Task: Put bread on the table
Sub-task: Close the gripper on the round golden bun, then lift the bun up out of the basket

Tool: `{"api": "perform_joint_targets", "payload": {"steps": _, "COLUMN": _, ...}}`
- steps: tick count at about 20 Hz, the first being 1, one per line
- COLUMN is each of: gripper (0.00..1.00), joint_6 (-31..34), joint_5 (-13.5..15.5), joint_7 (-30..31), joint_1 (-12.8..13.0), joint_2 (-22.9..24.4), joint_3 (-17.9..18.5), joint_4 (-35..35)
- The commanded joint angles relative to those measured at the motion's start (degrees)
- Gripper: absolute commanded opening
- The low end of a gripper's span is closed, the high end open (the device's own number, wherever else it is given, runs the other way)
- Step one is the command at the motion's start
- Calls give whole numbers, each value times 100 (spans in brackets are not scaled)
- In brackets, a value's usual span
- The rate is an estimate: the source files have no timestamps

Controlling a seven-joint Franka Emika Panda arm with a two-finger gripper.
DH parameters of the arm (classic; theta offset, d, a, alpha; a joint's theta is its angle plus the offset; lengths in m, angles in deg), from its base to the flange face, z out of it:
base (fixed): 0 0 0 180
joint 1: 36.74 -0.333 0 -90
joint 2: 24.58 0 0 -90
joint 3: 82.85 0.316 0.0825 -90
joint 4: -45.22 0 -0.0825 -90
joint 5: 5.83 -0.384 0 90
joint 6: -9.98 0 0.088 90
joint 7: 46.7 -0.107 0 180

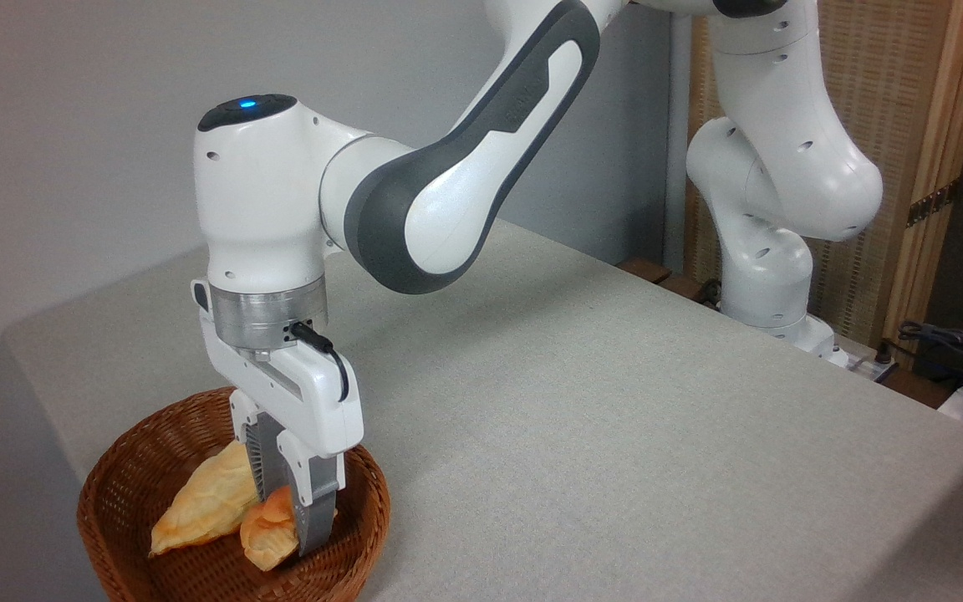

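The bread (268, 533), a small glossy orange-golden bun, sits inside the brown wicker basket (126, 451) at the lower left. My gripper (289, 514) reaches straight down into the basket and is closing on the bun, with it between the grey fingers (313, 518). The bun looks tilted, its lower edge at the basket floor. The table (615, 401) with its light grey-beige cloth stretches to the right of the basket.
A longer pale-yellow leaf-shaped loaf (201, 502) lies in the basket just left of the bun, touching it. The robot's base (770, 276) stands at the table's far right edge, with cables (950, 347) beyond and a wicker screen behind.
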Motion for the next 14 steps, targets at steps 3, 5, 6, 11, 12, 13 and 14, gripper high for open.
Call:
{"api": "perform_joint_targets", "payload": {"steps": 3, "gripper": 52, "joint_6": 13, "joint_5": -89, "joint_7": -45, "joint_1": 19, "joint_2": 194, "joint_3": 18, "joint_4": -81}}
{"api": "perform_joint_targets", "payload": {"steps": 5, "gripper": 52, "joint_6": 100, "joint_5": -80, "joint_7": 16, "joint_1": 37, "joint_2": 361, "joint_3": 0, "joint_4": -73}}
{"api": "perform_joint_targets", "payload": {"steps": 6, "gripper": 52, "joint_6": 240, "joint_5": -80, "joint_7": 25, "joint_1": 37, "joint_2": 467, "joint_3": -26, "joint_4": -73}}
{"api": "perform_joint_targets", "payload": {"steps": 11, "gripper": 56, "joint_6": 1101, "joint_5": 17, "joint_7": -54, "joint_1": 37, "joint_2": 1047, "joint_3": -88, "joint_4": 32}}
{"api": "perform_joint_targets", "payload": {"steps": 12, "gripper": 57, "joint_6": 1286, "joint_5": 104, "joint_7": -62, "joint_1": 37, "joint_2": 1161, "joint_3": -88, "joint_4": 111}}
{"api": "perform_joint_targets", "payload": {"steps": 13, "gripper": 60, "joint_6": 1453, "joint_5": 218, "joint_7": -63, "joint_1": 37, "joint_2": 1284, "joint_3": -88, "joint_4": 182}}
{"api": "perform_joint_targets", "payload": {"steps": 14, "gripper": 61, "joint_6": 1611, "joint_5": 289, "joint_7": -71, "joint_1": 37, "joint_2": 1416, "joint_3": -88, "joint_4": 295}}
